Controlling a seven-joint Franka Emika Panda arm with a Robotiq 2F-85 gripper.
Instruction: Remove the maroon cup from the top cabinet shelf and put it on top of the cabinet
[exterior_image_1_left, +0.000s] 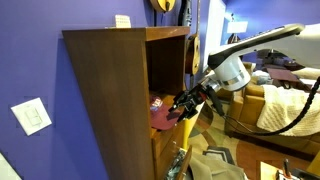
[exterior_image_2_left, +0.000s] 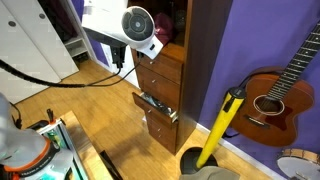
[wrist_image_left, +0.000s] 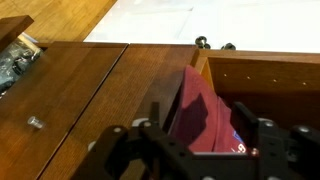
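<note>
Gripper (exterior_image_1_left: 181, 107) straddles the maroon cap (exterior_image_1_left: 160, 119) at the cabinet (exterior_image_1_left: 105, 90) mouth — clamped or not, unclear — open drawer (exterior_image_2_left: 157, 106) beneath.

Deep purple walls (exterior_image_2_left: 250, 40) bear a white switch plate (exterior_image_1_left: 32, 116); pale wooden floor (exterior_image_2_left: 90, 115) runs toward white doors (exterior_image_2_left: 30, 45); an acoustic guitar (exterior_image_2_left: 275, 100) leans nearby; a brown couch (exterior_image_1_left: 262, 105) sits beyond.
</note>
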